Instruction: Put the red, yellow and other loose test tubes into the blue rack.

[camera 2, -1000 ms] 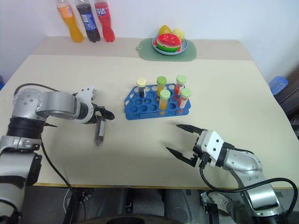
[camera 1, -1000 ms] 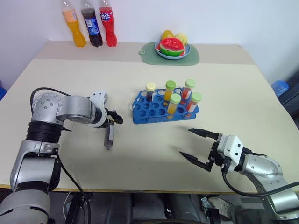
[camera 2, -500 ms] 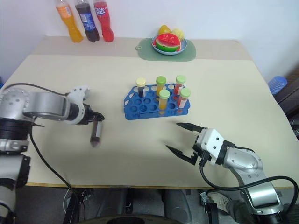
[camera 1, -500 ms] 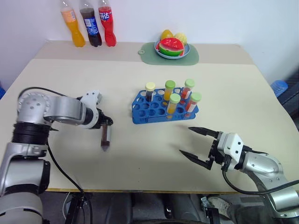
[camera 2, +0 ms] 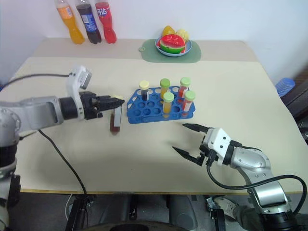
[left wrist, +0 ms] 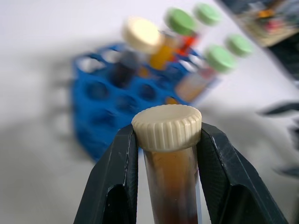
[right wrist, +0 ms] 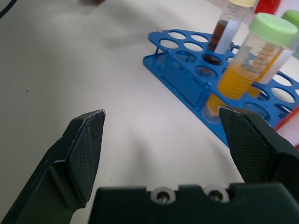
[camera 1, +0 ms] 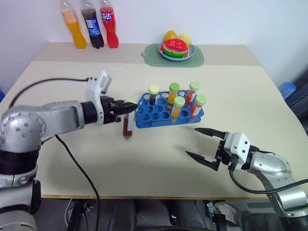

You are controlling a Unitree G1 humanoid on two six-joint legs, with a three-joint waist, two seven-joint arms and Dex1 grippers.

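Though small and prob. light, the dark-liquid test tube [camera 1: 127, 127] looked like smooth, slick plastic or glass w/ fluid inside, so likely fragile if squeezed hard or dropped. Left gripper [camera 1: 124, 107] was clamped on it right at the ribbed cream cap [left wrist: 167, 126], the best hold, since the ridges give the pads bite. Tube hung cap-up, long axis near vertical, bottom pointing at the table [camera 1: 144, 159], just beside the blue rack [camera 1: 149, 115] on its left end, above the surface. Right gripper [camera 1: 201, 142] sat spread wide, holding nothing, nearer the front edge, apart from the rack.
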